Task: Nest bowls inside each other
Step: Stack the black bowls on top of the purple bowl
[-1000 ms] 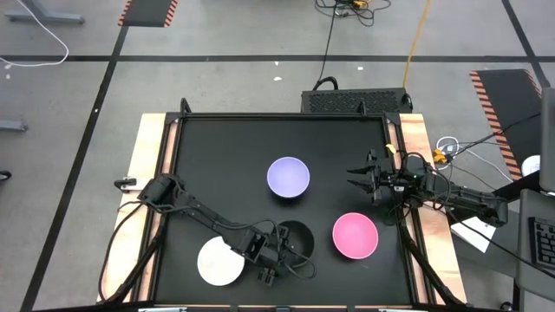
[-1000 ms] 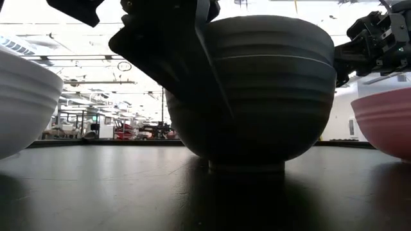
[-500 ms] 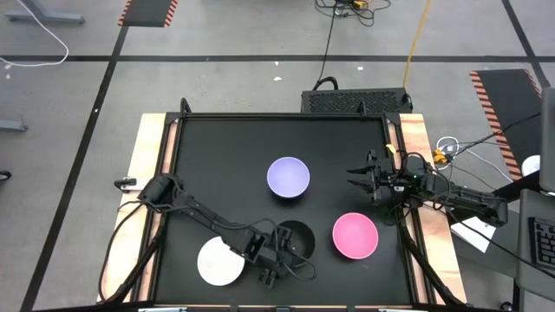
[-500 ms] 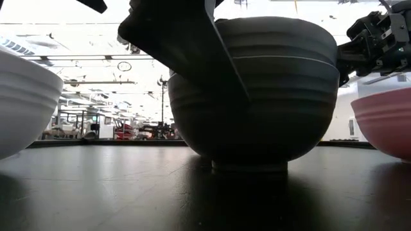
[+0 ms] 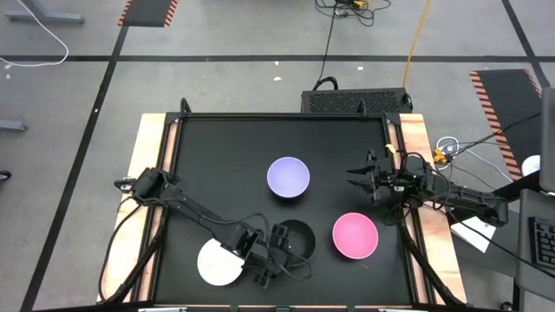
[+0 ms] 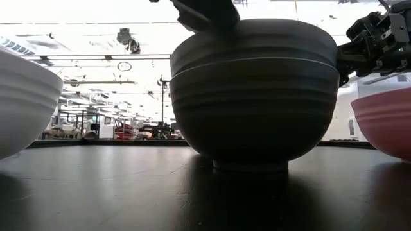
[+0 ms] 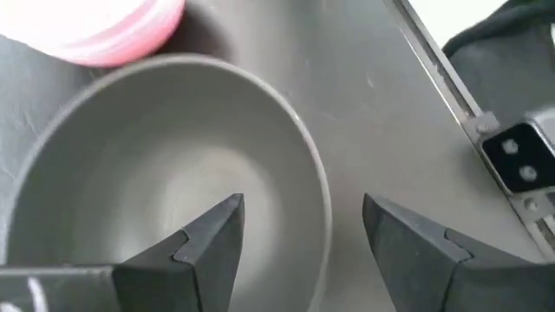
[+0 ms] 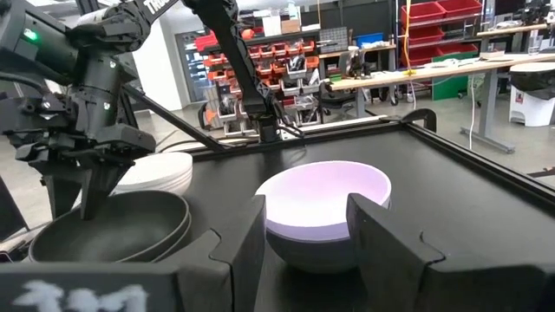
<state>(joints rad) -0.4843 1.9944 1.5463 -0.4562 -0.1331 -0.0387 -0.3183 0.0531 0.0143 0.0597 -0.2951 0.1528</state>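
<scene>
A black bowl (image 5: 295,238) stands upright on its foot near the table's near edge; a second rim line (image 6: 257,61) shows another black bowl nested in it. The white bowl (image 5: 217,263) sits to its left, the pink bowl (image 5: 355,236) to its right, and the lavender bowl (image 5: 288,178) farther back, mid-table. My left gripper (image 7: 303,208) is open above the black bowl's near-left rim (image 7: 323,217), one finger over the hollow and one outside. My right gripper (image 5: 353,180) hovers open to the right of the lavender bowl (image 8: 325,204).
The black mat ends at wooden side rails (image 5: 149,173). Bare mat lies along the far half of the table (image 5: 225,143) and between the lavender and pink bowls. Cables trail from the left arm beside the white bowl. Shelves and tables of the room show beyond the table.
My left gripper has risen from the black bowl's side wall to above its rim, and the arm has drawn a little toward the table's left edge. The black bowl stays standing on the table. The right arm has kept still.
</scene>
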